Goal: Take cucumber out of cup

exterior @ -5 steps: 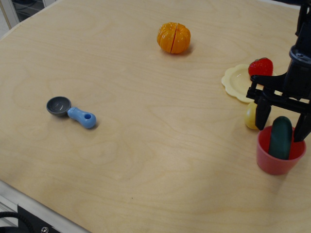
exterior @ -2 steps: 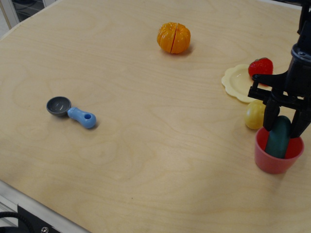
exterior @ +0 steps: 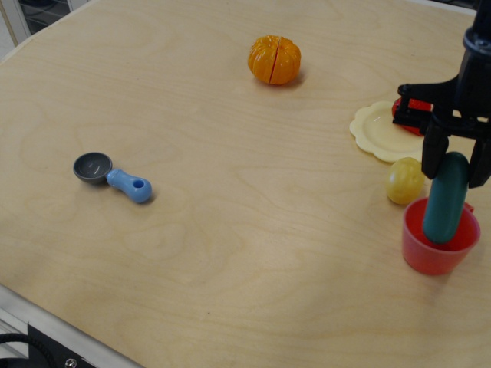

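The dark teal-green cucumber (exterior: pixel 446 198) stands nearly upright, its lower end still inside the coral-red cup (exterior: pixel 438 244) at the right edge of the table. My black gripper (exterior: pixel 456 165) comes down from above and is shut on the cucumber's upper end, one finger on each side. Most of the cucumber shows above the cup. The cup stands on the table.
A yellow lemon-like toy (exterior: pixel 404 181) sits just left of the cup. A pale yellow scalloped plate (exterior: pixel 377 132) with a partly hidden red strawberry (exterior: pixel 406 115) lies behind it. An orange pumpkin toy (exterior: pixel 274 60) is at the back. A blue-handled grey scoop (exterior: pixel 113 176) lies at the left.
My gripper closed on the cucumber's top and rose, lifting the cucumber so most of it stands above the cup. The cup shifted slightly left.
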Available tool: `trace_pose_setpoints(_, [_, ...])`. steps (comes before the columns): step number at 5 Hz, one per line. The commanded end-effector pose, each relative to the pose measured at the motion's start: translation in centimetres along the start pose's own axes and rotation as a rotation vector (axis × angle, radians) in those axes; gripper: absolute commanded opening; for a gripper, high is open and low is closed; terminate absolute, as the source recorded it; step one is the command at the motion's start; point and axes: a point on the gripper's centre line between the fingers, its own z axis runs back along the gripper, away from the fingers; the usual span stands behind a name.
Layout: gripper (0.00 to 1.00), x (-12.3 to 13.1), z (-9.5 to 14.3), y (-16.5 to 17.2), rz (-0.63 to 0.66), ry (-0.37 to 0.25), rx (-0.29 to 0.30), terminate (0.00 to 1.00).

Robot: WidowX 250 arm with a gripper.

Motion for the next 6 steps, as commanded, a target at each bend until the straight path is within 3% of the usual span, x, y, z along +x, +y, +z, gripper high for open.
trace_pose_setpoints(1, [0.00,2.3,5.1,2.7,0.143,-0.128,-0.012,0.00])
trace_pose_setpoints(3, [0.00,5.7,3.7,8.0,0.318,-0.109,0.044,0.00])
trace_pose_setpoints(4, [0.00,6.7,1.8,11.3,0.414,-0.083,0.121,0.00])
trace_pose_setpoints(6, [0.00,8.1,0.0,17.2,0.575,-0.036,0.128,0.00])
